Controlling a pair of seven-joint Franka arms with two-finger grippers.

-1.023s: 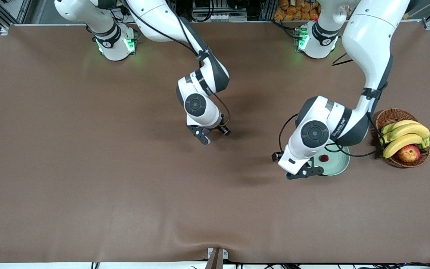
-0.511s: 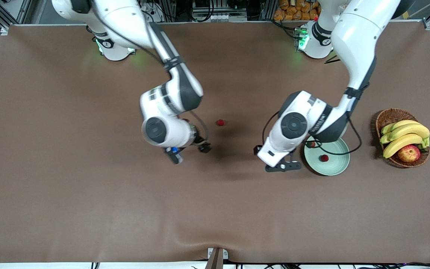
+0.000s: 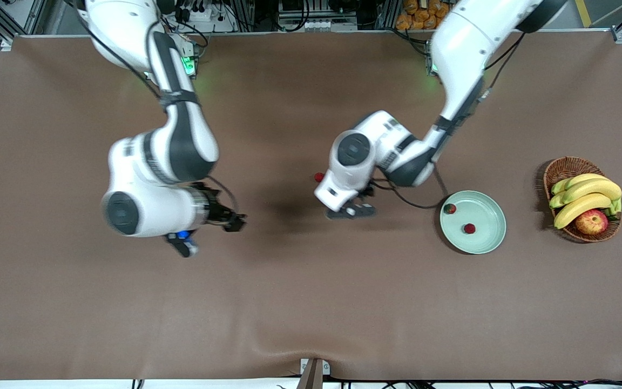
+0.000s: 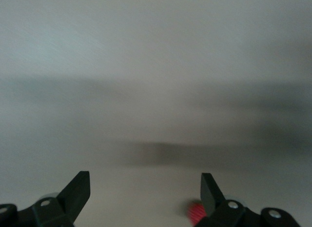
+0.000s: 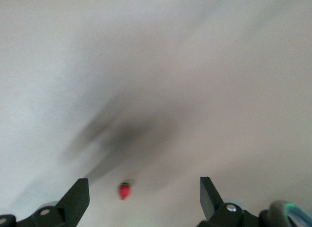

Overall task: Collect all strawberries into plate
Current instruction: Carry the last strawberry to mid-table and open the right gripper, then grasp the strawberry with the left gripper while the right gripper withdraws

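Two strawberries [image 3: 469,228] lie on the plate [image 3: 486,242]; the third strawberry [image 3: 318,176] sits on the table [image 3: 311,302] well apart from the plate, near the left arm's gripper. The left gripper [image 3: 350,211], jaws apart and empty, hangs just beside that berry and is much the nearer. The right gripper [image 3: 209,231], also spread and empty, is well off

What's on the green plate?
Two strawberries lie on the plate: one at its rim, one near the middle. Nothing covers the plate. A third strawberry sits on the table, partly hidden by the left arm.
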